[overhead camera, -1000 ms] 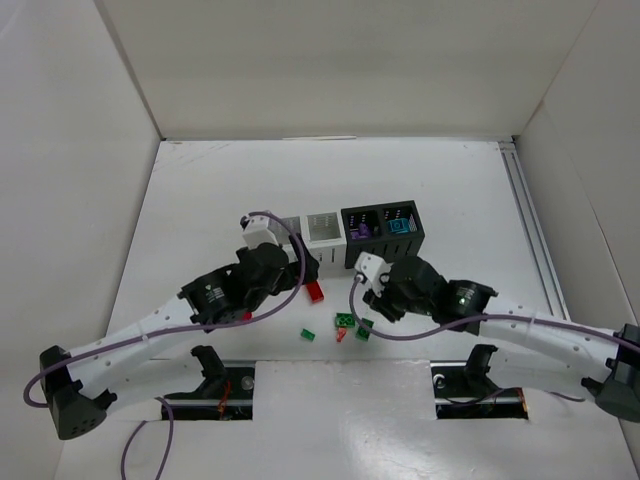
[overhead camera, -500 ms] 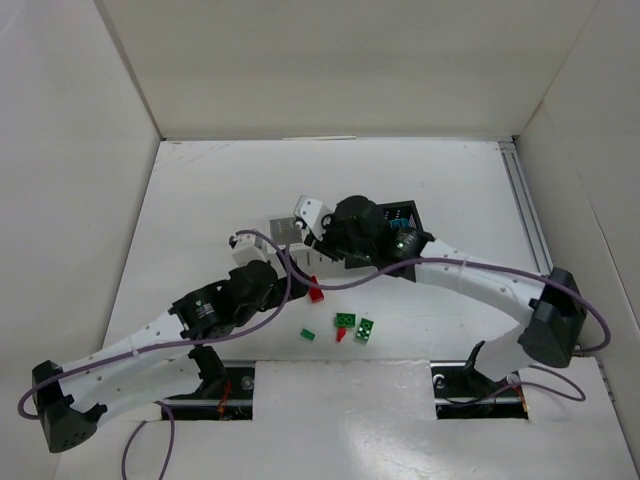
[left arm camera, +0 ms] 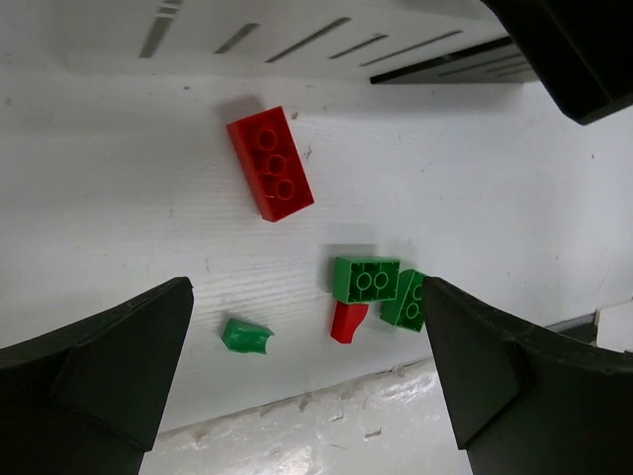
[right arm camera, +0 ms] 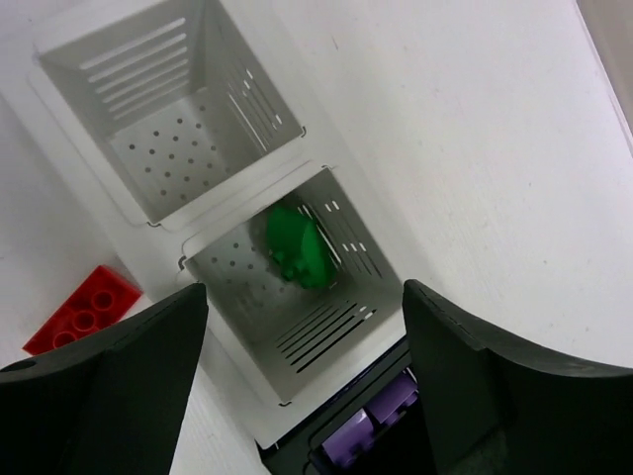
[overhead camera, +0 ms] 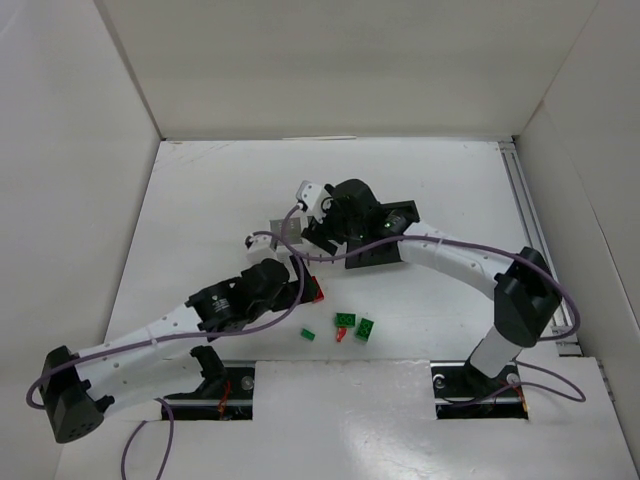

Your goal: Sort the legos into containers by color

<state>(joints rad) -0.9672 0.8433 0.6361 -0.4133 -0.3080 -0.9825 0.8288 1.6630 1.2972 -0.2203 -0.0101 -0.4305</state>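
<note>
Right gripper (right arm camera: 302,391), shut a second earlier, hung with jaws parted over a white bin (right arm camera: 326,332), a blurred green lego (right arm camera: 297,247) inside it: one more piece apparently sorted.

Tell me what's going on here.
It's a color-sorting job with two arms. The right gripper hangs open over a white bin with a blurred green lego inside. The left gripper hangs open over loose pieces on the table: a red brick, three green pieces and a small red piece.
</note>
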